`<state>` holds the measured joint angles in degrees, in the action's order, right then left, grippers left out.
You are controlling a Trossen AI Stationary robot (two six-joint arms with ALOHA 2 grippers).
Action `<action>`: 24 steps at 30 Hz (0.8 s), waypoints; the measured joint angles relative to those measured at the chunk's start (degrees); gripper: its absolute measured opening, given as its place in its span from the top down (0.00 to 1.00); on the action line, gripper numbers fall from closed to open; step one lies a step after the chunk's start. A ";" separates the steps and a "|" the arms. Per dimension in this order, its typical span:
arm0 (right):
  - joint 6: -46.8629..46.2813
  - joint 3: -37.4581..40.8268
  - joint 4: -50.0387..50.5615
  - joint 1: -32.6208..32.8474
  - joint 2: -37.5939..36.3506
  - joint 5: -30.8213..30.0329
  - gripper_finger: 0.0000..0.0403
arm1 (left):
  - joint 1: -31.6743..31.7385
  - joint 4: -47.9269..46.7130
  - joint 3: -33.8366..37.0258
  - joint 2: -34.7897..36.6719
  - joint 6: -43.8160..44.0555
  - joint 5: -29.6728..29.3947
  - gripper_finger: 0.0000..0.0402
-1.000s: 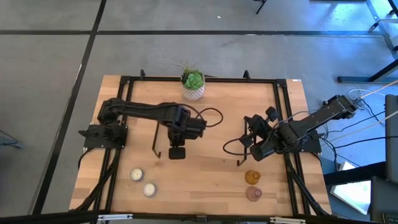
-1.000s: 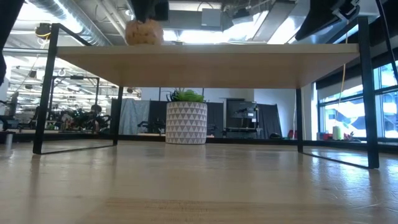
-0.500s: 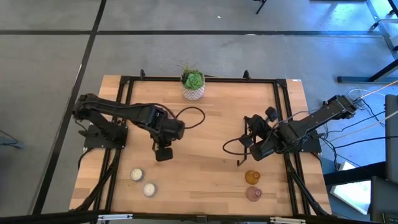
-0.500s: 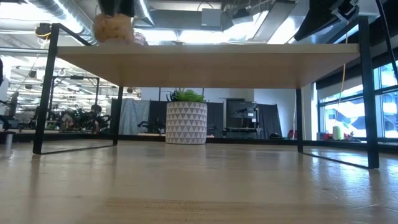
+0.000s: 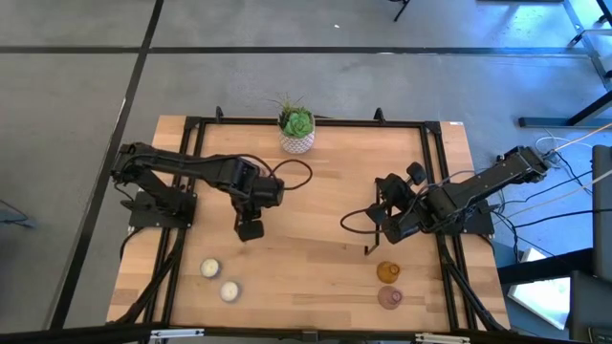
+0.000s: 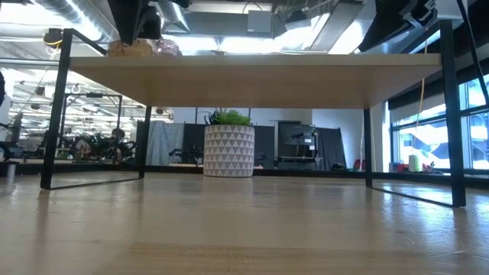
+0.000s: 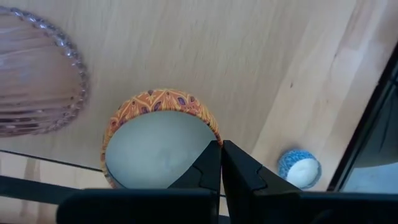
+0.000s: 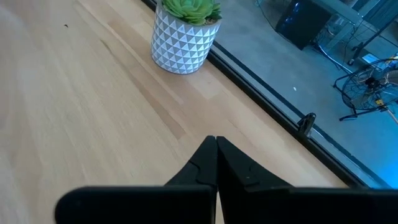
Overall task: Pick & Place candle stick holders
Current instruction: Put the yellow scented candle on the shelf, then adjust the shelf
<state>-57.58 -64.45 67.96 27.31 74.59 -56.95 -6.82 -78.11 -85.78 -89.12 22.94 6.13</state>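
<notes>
My left gripper [image 5: 251, 229] points down over the table's left half, shut on an orange-patterned candle stick holder [image 7: 158, 146] with a white filling. The gripper hides this holder in the high view. In the low view the holder [image 6: 130, 47] is at the top of a raised shelf beside a ribbed pink holder [image 6: 168, 47]. Two cream-white holders [image 5: 209, 268] [image 5: 229, 290] stand near the front left. An amber holder [image 5: 387, 272] and a pink one [image 5: 389, 296] stand at the front right. My right gripper [image 8: 216, 146] is shut on nothing above the table's right half. My left gripper holds the orange-patterned holder by its rim [image 7: 210, 138], with the shut fingertips [image 7: 231, 163] meeting at that edge from above, pointing down. The holder stays upright below the fingers. Whether its base rests on the raised shelf or hangs just above it, I cannot tell.
A white pot with a green plant [image 5: 297, 132] stands at the far edge, middle. A black metal frame [image 5: 191, 124] runs around the tabletop. The ribbed pink holder [image 7: 34, 74] is close to the held one. Bare wood lies in the table's middle.
My left gripper has carried the orange-patterned holder toward the table's left edge and downward, rolling a little. The holder has sunk a little toward the raised shelf, beside the pink holder. My right arm has kept still.
</notes>
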 joint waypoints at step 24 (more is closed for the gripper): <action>0.15 0.00 -0.04 0.02 0.00 0.02 1.00 | -2.13 -3.89 -7.48 0.28 0.92 -4.00 0.73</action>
<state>-57.43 -64.45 67.92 27.33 74.59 -56.93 -8.95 -82.00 -93.26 -88.85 23.86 2.14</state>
